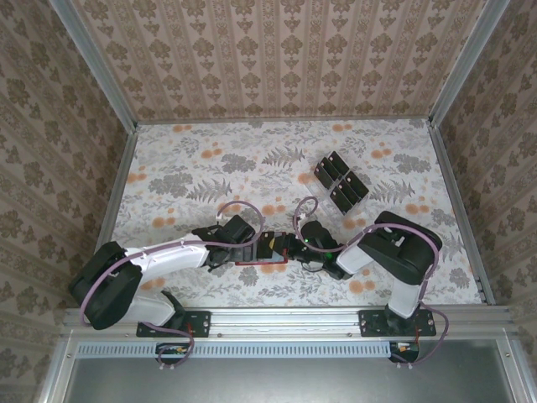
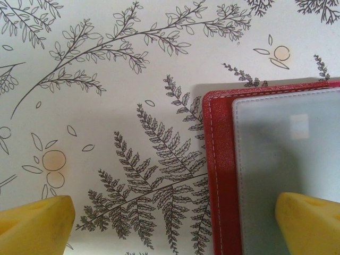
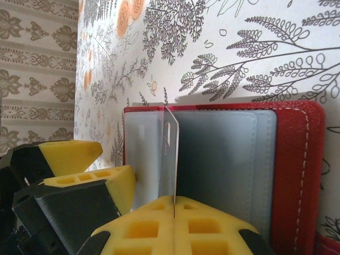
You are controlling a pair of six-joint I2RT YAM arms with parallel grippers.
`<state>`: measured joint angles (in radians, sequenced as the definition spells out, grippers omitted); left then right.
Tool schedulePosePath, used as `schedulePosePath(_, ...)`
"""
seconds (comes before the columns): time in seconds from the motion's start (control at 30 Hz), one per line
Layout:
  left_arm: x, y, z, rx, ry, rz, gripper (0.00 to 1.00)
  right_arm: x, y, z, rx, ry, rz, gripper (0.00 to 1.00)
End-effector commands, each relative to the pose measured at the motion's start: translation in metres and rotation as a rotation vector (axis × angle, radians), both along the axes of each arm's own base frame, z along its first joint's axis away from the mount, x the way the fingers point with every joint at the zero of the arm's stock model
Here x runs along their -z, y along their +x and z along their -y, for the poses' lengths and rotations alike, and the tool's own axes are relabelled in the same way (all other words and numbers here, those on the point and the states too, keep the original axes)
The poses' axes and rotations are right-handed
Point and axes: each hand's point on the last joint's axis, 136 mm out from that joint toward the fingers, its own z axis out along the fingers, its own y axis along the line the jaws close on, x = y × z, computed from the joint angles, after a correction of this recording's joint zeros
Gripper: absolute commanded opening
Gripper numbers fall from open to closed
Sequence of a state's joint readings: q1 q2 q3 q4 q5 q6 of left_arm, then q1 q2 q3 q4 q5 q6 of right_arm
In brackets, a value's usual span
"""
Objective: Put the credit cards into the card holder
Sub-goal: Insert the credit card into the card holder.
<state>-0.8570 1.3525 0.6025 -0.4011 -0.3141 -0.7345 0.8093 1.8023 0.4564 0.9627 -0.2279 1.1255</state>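
Right end effector [image 3: 174,204] clamped on credit card at card holder [image 3: 297,159], left end effector [image 2: 172,226] spread astride its edge, credit cards [image 1: 341,181] beyond.

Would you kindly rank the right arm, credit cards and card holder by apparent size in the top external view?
1. right arm
2. credit cards, as a group
3. card holder: a red sliver, mostly hidden, so true size unsure

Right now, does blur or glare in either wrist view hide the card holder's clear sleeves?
Left wrist: card holder stitching sharp, one pale patch, maybe glare, on its sleeve; left claw soft-focus. Right wrist: sleeves crisp, no glare; right claw shut on a credit card.
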Motion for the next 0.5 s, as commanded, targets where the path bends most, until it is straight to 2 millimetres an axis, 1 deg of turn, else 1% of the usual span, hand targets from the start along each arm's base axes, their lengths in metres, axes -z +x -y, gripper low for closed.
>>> schedulePosePath(0.0, 0.01, -0.011, -0.014, -0.007, 0.053, -0.037, 1.0, 0.004, -0.003, -0.003, -0.037, -0.001, 0.005, 0.0)
schedulePosePath(0.23, 0.01, -0.011, -0.014, -0.007, 0.055, -0.037, 1.0, 0.006, -0.01, -0.006, -0.071, 0.011, -0.008, 0.0)
schedulePosePath(0.47, 0.01, -0.011, -0.015, -0.006, 0.058, -0.038, 1.0, 0.011, -0.015, -0.004, -0.089, 0.003, -0.024, 0.0)
